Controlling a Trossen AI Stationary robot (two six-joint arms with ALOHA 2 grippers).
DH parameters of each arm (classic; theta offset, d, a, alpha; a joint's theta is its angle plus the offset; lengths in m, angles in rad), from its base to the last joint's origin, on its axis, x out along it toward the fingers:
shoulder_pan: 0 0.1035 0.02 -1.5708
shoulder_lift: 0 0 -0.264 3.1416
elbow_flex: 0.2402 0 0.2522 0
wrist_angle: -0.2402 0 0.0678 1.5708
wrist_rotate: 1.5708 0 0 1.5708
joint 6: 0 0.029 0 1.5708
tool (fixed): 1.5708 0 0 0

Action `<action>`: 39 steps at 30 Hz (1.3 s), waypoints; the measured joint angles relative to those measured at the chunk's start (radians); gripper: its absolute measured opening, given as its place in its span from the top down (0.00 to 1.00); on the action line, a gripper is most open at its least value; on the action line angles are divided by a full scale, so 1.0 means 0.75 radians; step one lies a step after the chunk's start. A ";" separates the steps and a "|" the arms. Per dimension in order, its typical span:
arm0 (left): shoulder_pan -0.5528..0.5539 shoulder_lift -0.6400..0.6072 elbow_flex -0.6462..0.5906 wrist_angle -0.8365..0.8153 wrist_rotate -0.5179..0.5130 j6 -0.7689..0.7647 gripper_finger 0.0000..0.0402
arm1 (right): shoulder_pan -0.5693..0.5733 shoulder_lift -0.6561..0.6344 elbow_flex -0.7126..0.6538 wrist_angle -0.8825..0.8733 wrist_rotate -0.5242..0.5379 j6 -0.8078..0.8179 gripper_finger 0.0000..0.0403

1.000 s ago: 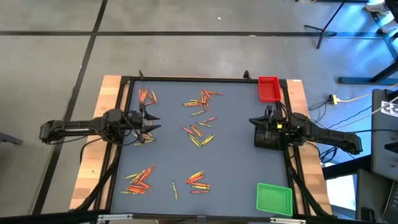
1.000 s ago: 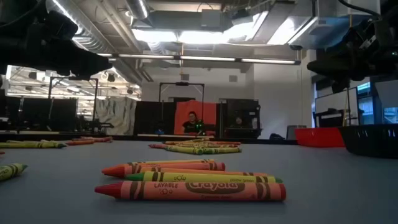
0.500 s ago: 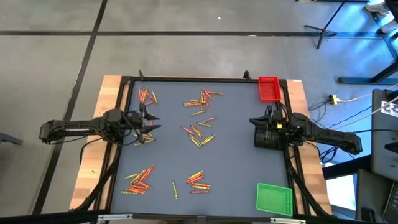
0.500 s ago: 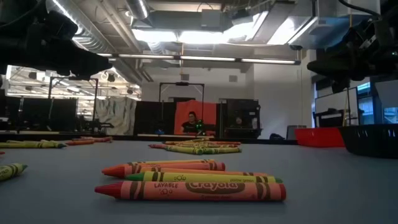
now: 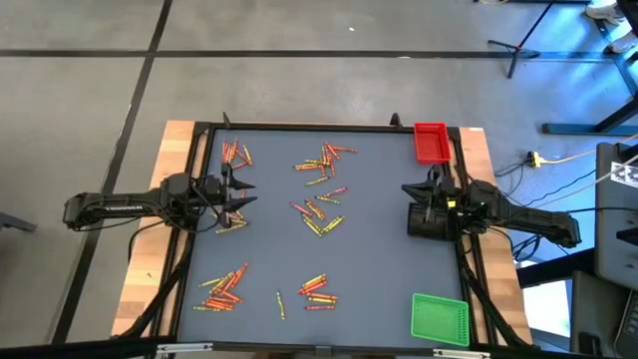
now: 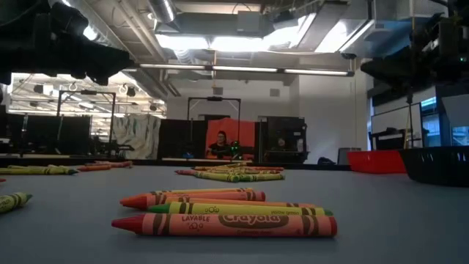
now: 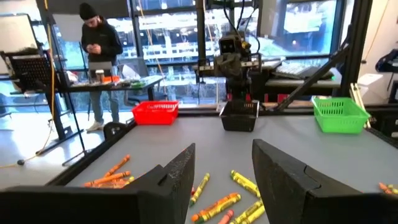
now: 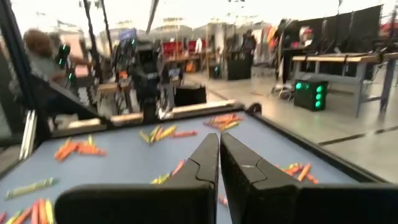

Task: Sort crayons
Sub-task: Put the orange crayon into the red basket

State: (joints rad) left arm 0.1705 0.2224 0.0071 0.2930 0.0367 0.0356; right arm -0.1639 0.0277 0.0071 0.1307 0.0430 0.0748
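The crayons (image 5: 319, 212) lie in loose clusters across the grey bench (image 5: 379, 259), none in a tray. In the low view the nearest red crayon (image 6: 223, 224) reads "LAVABLE" and "Crayola" on its wrapper; other labels are too small to read. The left claw (image 5: 237, 195) hangs open and empty at the bench's left side, above a small cluster. The right claw (image 5: 411, 193) is closed on nothing at the right side, beside a black tray (image 5: 431, 220).

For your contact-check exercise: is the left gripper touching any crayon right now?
Apart. In the left wrist view the open left gripper shows crayons in the gap between its fingers, but they lie on the gray mat, well below the fingertips.
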 joint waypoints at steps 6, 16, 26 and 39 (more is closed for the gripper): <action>0.000 0.000 0.000 0.042 -0.019 -0.006 0.64 | -0.001 0.007 0.000 0.044 0.093 -0.033 0.96; 0.013 0.000 0.000 0.061 -0.237 0.004 0.64 | -0.001 0.257 0.000 0.238 0.307 -0.141 0.96; 0.140 0.125 -0.001 0.220 -0.241 0.082 0.64 | -0.163 0.803 0.227 0.259 0.313 -0.189 0.96; 0.312 0.330 -0.001 0.506 -0.099 0.117 0.64 | -0.617 1.618 0.821 0.029 -0.156 -0.355 0.96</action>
State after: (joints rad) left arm 0.4044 0.4698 0.0067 0.6724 -0.0377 0.1232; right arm -0.6263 1.2413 0.6230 0.1524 -0.0738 -0.1914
